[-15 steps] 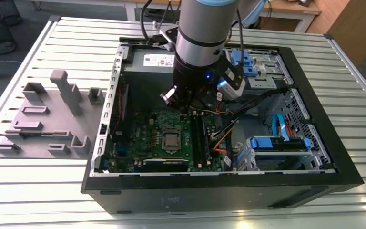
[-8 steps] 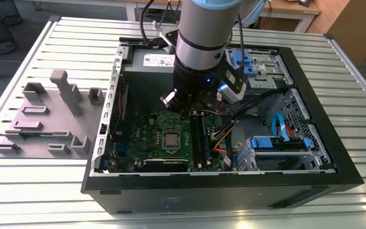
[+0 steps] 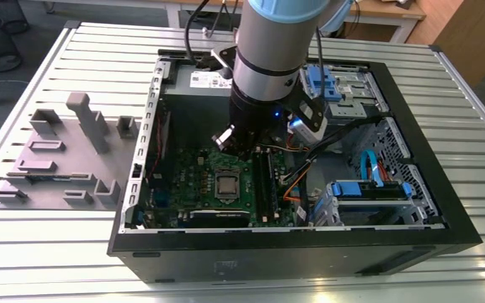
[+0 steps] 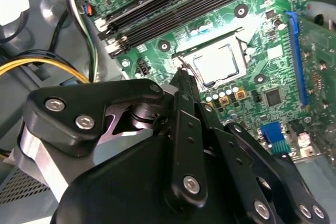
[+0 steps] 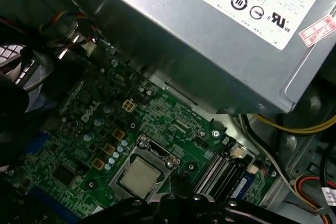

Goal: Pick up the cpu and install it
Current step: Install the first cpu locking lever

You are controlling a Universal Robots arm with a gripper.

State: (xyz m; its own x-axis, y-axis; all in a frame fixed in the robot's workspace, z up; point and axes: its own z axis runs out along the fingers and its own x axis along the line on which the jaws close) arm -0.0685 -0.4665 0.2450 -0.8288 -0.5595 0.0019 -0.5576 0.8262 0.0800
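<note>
The small flat square cpu with a silvery-grey metal top (image 3: 227, 184) is lying flat in its socket on the green motherboard (image 3: 194, 165), face up, its edges running parallel to the socket frame; being square, it is showing no long axis. In both wrist views the cpu (image 4: 220, 62) (image 5: 138, 177) is sitting inside the thin metal socket frame (image 5: 153, 153), with nothing resting on its top.

The black multi-link gripper (image 4: 185, 77) is hanging just above the board beside the socket, apart from the cpu and holding nothing; its jaws are closed.

The black memory slots (image 3: 266, 183) are bordering the socket toward the exterior view's right. The grey metal power-supply box (image 5: 220, 35) is standing near the socket on another side. Yellow and black cables (image 4: 47, 61) are lying beyond the memory slots. The black computer case wall (image 3: 293, 243) is enclosing the board, leaving open room directly above the socket.
</note>
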